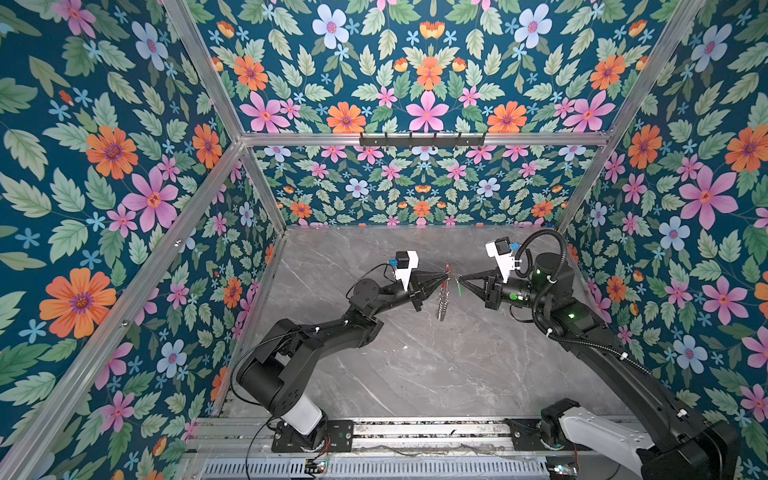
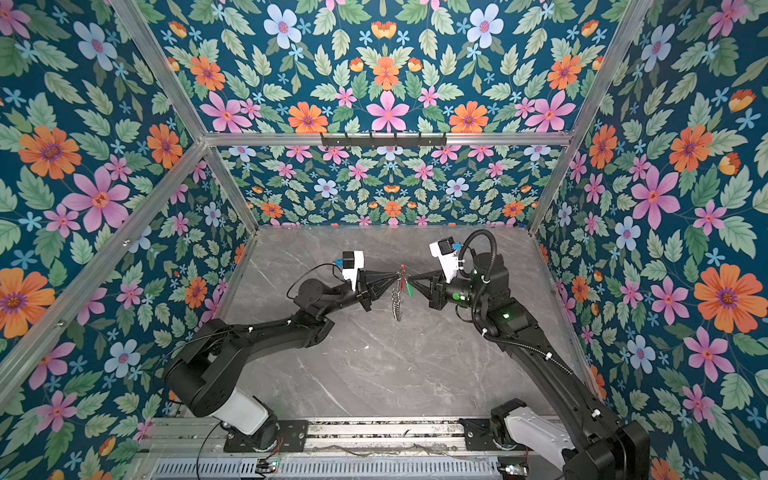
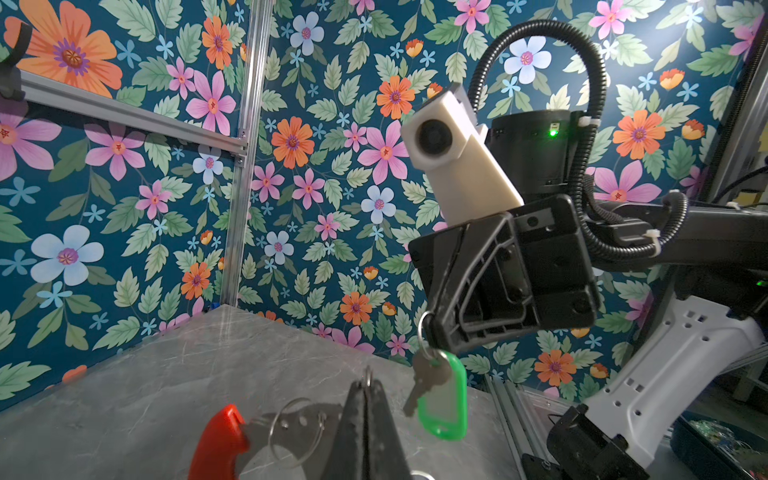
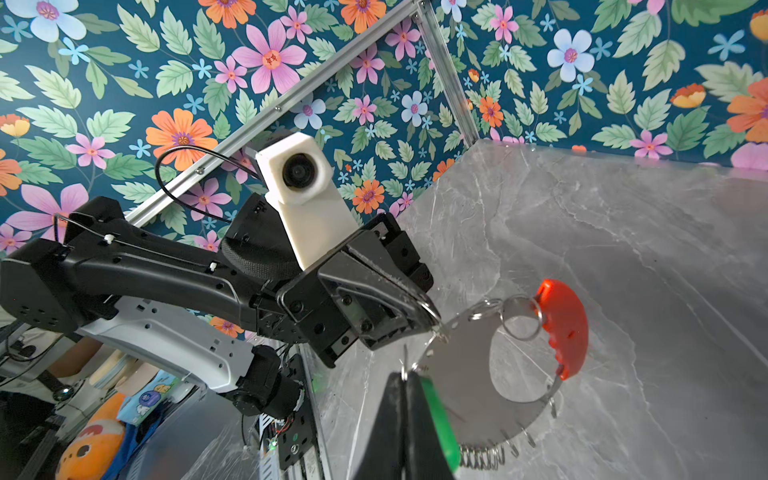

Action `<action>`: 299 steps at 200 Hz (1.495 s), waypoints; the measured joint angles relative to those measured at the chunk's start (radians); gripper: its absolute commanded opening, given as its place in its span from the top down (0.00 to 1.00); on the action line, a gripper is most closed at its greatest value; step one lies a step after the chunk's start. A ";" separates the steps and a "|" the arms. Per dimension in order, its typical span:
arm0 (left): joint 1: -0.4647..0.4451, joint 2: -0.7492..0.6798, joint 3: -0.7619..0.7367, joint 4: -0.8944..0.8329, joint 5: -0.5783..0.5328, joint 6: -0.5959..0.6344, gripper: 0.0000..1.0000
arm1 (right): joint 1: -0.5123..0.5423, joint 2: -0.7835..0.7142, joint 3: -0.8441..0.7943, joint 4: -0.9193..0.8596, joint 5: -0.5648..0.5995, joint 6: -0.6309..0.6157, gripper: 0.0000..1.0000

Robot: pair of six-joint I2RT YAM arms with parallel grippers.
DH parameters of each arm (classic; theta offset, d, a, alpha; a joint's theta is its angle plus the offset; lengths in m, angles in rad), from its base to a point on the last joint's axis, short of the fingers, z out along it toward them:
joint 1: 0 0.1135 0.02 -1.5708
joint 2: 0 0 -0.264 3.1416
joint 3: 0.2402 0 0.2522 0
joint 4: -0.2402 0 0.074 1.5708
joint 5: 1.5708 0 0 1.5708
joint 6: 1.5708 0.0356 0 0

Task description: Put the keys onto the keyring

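Note:
The keyring [image 4: 461, 374], a grey metal crescent with a red plastic arc [image 4: 565, 324] and small silver loops on its rim, hangs edge-on above the table in both top views [image 1: 441, 305] [image 2: 397, 305]. My left gripper [image 1: 444, 276] [image 3: 368, 384] is shut on one of its rim loops. The keys [image 3: 428, 378], one grey key and a bright green tag [image 3: 444, 399] on a small ring, dangle from my right gripper [image 1: 460, 281] [image 4: 405, 376], which is shut on that ring. The two gripper tips almost meet, with the green tag [image 1: 458, 287] just right of the keyring.
A grey marble table [image 1: 415, 374] lies below both arms. Floral walls with aluminium posts enclose it on three sides. A black hook rail [image 1: 422, 139] hangs on the back wall, and a metal base rail [image 1: 415, 430] runs along the front edge.

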 measured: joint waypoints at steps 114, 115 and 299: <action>0.000 0.026 0.013 0.045 0.017 -0.080 1.00 | 0.031 0.083 0.063 -0.007 0.076 0.010 1.00; 0.000 0.026 0.013 0.045 0.017 -0.080 1.00 | 0.031 0.084 0.063 -0.008 0.076 0.010 1.00; 0.003 0.025 0.002 0.050 -0.012 -0.094 1.00 | 0.031 0.103 0.041 -0.026 0.136 0.040 1.00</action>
